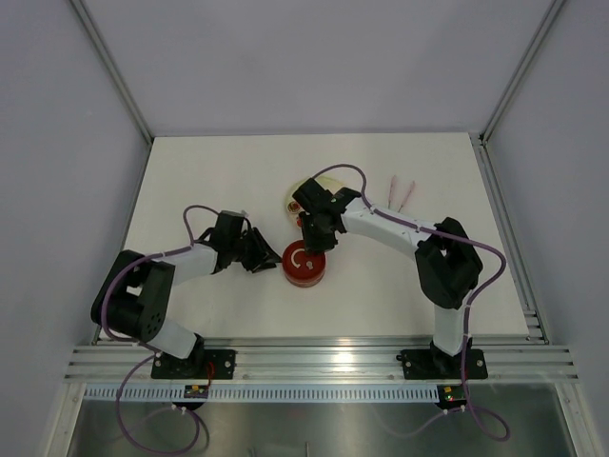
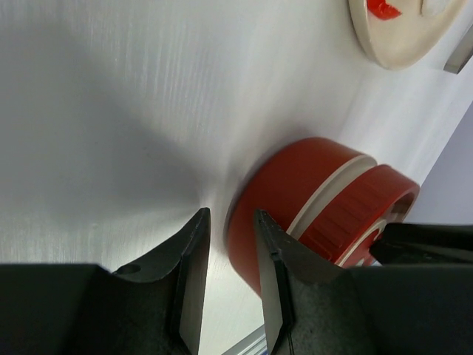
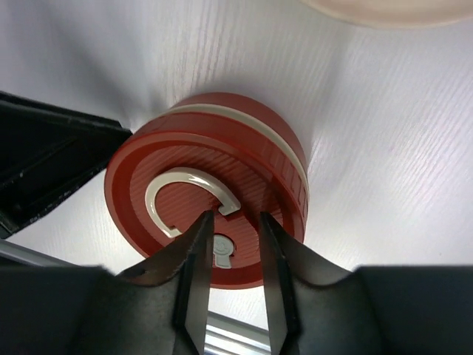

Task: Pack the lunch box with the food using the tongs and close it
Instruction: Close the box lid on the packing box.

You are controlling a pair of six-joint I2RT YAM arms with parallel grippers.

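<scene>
Closest to the right wrist lens, the right gripper (image 3: pixel 234 216) hangs directly over the lunch box (image 3: pixel 295 196). Its two black fingers are parted by a narrow gap with nothing caught between them. Through that gap shows a small pale keyhole-shaped mark on the red lid (image 3: pixel 185 159). Whether the fingertips touch the lid cannot be told. The lid sits on the box, closing it, with its white curl mark (image 3: pixel 185 174) facing up. A cream ring runs round the side between the lid and the red base.

The left gripper (image 2: pixel 230 216) is low over the table (image 2: pixel 111 111), just beside the lunch box on its left side in the overhead view. Its jaws are partly open, with a strip of table and the box's red wall showing between them and nothing held. One finger lies against or just in front of the box's red wall, and contact cannot be confirmed.

Beyond the box, a pale round plate (image 2: pixel 399 44) rests on the table, partly hidden under the right arm in the overhead view. A red food piece (image 2: pixel 383 7) lies on it at the frame's edge, and what else the plate carries is cut off. The tongs (image 1: pixel 401 193), two slim pinkish arms, lie flat on the white table to the right of the plate, well apart from both grippers and from the lunch box.
</scene>
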